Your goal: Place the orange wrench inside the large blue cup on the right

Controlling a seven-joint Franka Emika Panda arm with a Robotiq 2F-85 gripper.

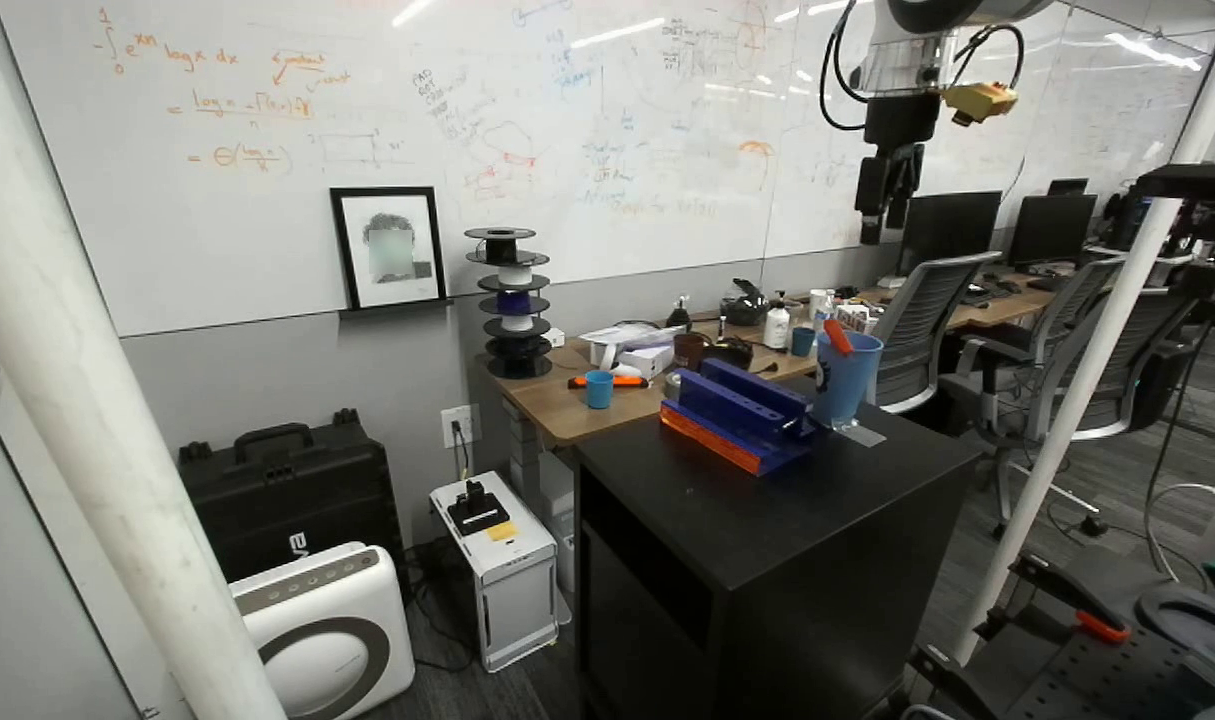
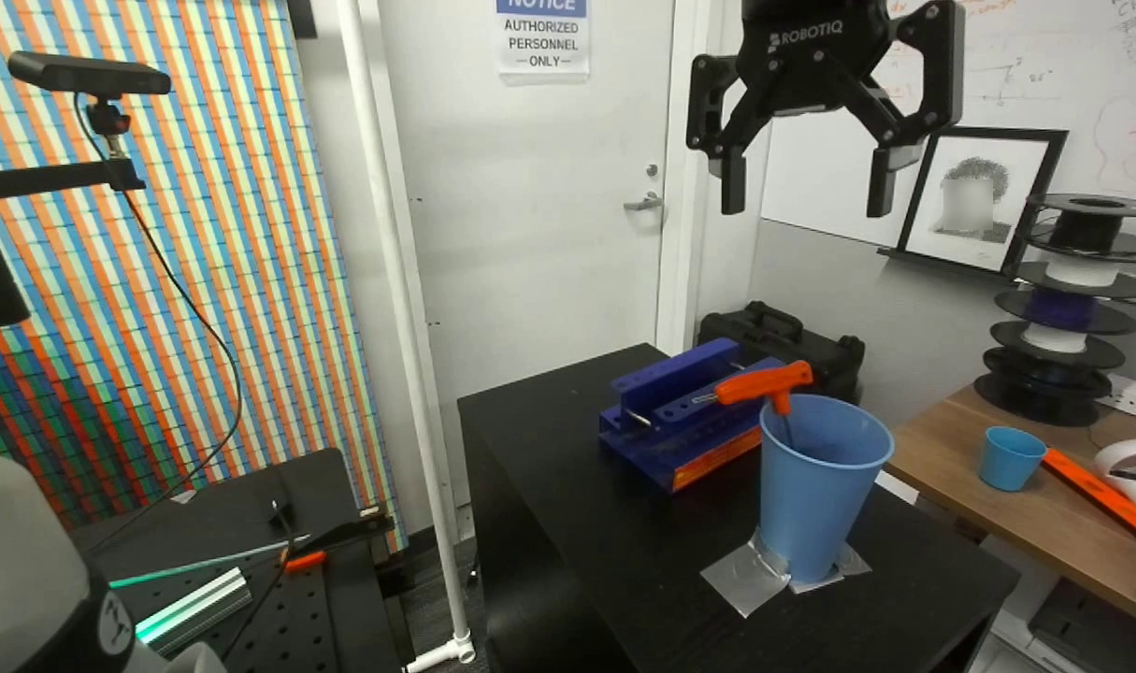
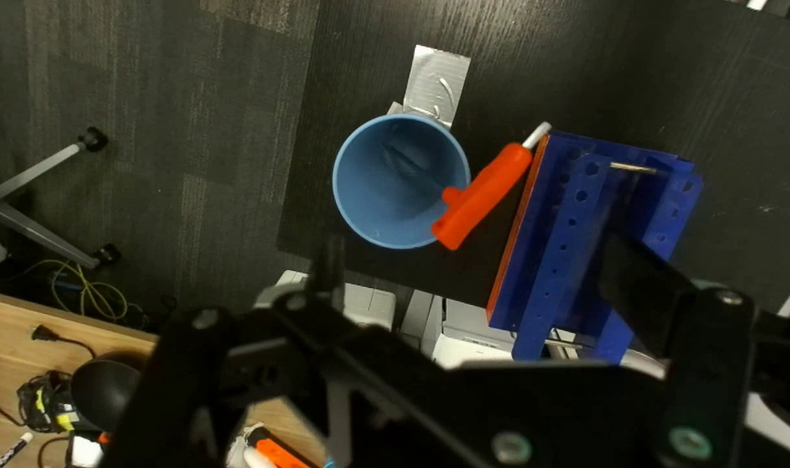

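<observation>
The large blue cup (image 2: 811,505) stands upright on the black cabinet; it also shows in an exterior view (image 1: 847,385) and from above in the wrist view (image 3: 395,211). The orange wrench (image 2: 764,382) has its thin dark shaft down inside the cup. Its orange T-shaped handle sticks out above the rim and hangs over it toward the blue tray; the handle also shows in the wrist view (image 3: 482,195) and in an exterior view (image 1: 837,337). My gripper (image 2: 806,201) is open and empty, high above the cabinet, well apart from cup and wrench.
A low blue tray with a red-orange edge (image 2: 670,458) lies beside the cup on the black cabinet (image 1: 767,530). Silver tape (image 2: 747,575) is at the cup's foot. A wooden desk (image 1: 557,410) with a small blue cup (image 1: 598,389) and other items stands behind.
</observation>
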